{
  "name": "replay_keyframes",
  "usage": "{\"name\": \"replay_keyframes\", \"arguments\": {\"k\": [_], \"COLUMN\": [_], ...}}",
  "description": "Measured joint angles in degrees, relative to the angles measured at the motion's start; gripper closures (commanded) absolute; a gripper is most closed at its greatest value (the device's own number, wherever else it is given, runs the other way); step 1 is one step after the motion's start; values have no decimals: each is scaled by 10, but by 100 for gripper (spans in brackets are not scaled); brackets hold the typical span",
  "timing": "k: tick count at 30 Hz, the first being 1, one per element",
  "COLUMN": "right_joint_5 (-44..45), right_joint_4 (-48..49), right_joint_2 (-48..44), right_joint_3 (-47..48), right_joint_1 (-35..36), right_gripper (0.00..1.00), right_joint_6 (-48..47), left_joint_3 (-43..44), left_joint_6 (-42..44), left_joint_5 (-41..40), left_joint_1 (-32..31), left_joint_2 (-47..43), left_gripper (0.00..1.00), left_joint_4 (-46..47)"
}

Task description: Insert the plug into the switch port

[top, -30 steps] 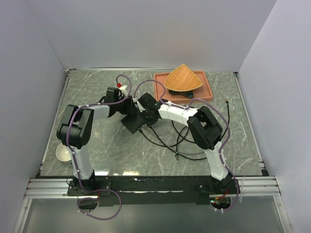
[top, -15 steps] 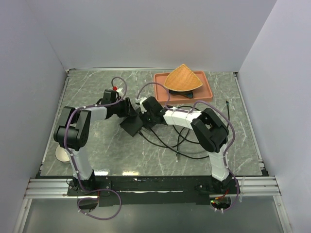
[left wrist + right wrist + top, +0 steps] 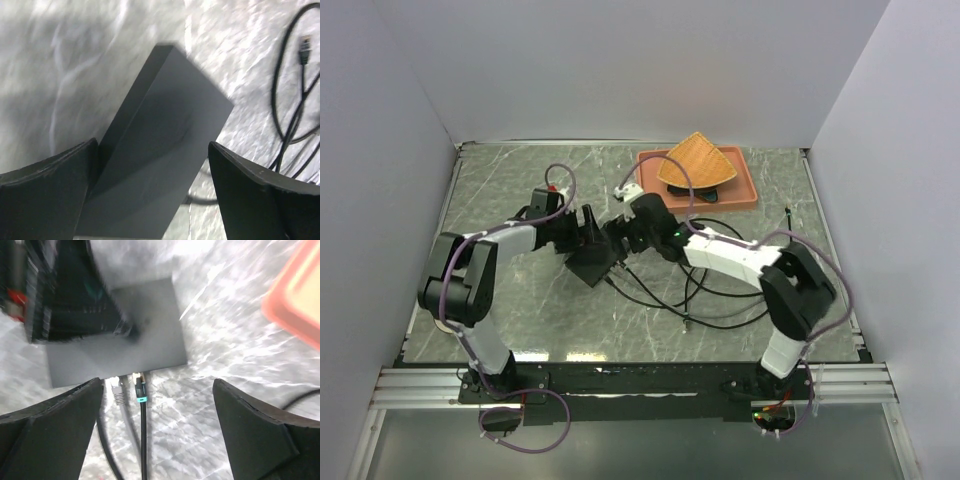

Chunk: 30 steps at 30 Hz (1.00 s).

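The plug (image 3: pixel 140 387), black with a teal band, has its nose at the port (image 3: pixel 138 374) on the long edge of the black box (image 3: pixel 150 320) that faces the right gripper (image 3: pixel 156 390). It lies straight ahead of that gripper, roughly centred between its fingers. It looks seated, though the blur hides how deep it goes. A grey plug (image 3: pixel 118 390) sits in the same edge just beside it, toward the gripper's left finger.

The right gripper's jaws are spread wide and touch nothing, which suits a plug that stays in its socket on its own, its cable trailing back under the wrist.

The left gripper (image 3: pixel 151 147) hangs over the box from the opposite side, jaws equally wide and holding nothing. The box lies below and between its fingers. Whether either finger touches the box I cannot tell. My guess is that it is placed there to steady the box against a push from the plug side.

Further out, a spare plug (image 3: pixel 303 51) on a black cable (image 3: pixel 285 100) lies on the table (image 3: pixel 520 180), ahead and to the right of the left gripper. The orange tray (image 3: pixel 295 295) sits off to the right gripper's right, well apart from the box.
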Motion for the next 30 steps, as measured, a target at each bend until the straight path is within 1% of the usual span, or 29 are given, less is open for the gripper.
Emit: {"name": "replay_keyframes", "arguments": {"k": [6,11,14,18,19,20,21,22,24,25,27,30], "right_joint_5": [43,80,92,116,122,129,134,136,134,132,127,116], "right_joint_4": [7,-2,-18,-49,-59,-71,-84,-94,-110,-119,-133,-154], "right_joint_2": [-101,-162,-168,-136,-122,-101,-77,-53,-11,5,25,44], "right_joint_3": [-40,-94,-111,-107,-101,-90,-78,-64,-44,-37,-30,-21], "right_joint_1": [-5,-27,-49,-67,-68,-69,-70,-71,-75,-77,-83,-102], "right_gripper": [1,3,4,7,13,15,19,22,25,30,30,37], "right_joint_6": [2,10,14,24,26,29,32,37,43,49,57,71], "left_joint_3": [-47,-86,-105,-124,-127,-128,-129,-129,-129,-129,-129,-129], "left_joint_6": [-22,-44,-61,-78,-81,-83,-85,-86,-86,-86,-86,-86], "left_joint_5": [-69,-115,-129,-139,-140,-142,-144,-146,-150,-151,-152,-152], "left_joint_1": [0,0,0,0,0,0,0,0,0,0,0,0], "left_joint_2": [-78,-205,-285,-359,-371,-381,-387,-391,-391,-390,-388,-383], "left_gripper": [4,4,4,4,4,4,4,4,4,4,4,4], "left_joint_4": [-30,-11,20,50,54,55,56,56,56,54,53,52]}}
